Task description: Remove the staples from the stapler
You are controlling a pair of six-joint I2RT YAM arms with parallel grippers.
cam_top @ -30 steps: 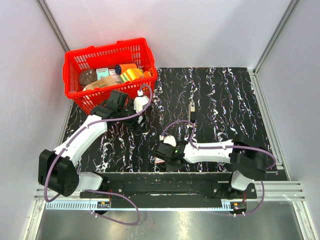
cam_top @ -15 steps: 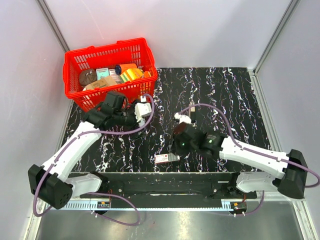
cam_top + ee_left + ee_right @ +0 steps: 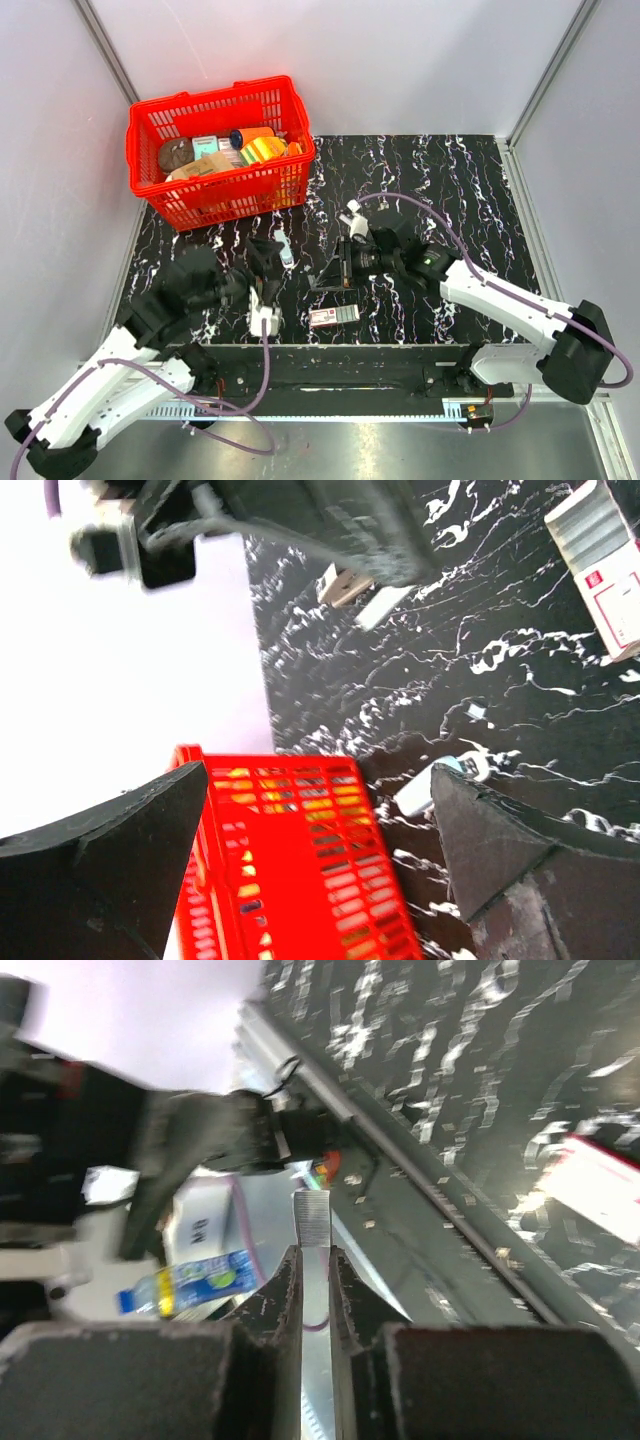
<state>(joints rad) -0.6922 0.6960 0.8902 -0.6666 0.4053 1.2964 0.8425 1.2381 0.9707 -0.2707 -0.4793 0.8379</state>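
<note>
Left claw (image 3: 268, 262) withdrawn, stapler (image 3: 286, 251) near red basket (image 3: 225, 196), staples (image 3: 312, 1222) pinched

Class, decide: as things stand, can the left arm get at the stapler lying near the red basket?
Probably yes. The left fingers stand open, and the stapler lies alone on the table just ahead of them, clear of the red basket; nothing is in between.

The bench (image 3: 470, 180) is viewed from above, behind both arms. From the left wrist it is looked across toward the red basket (image 3: 300, 870); from the right wrist, past the right hand (image 3: 313, 1255), its near edge is faced. The white-and-red box (image 3: 333, 316) is shared by the overhead and left-wrist views.
</note>
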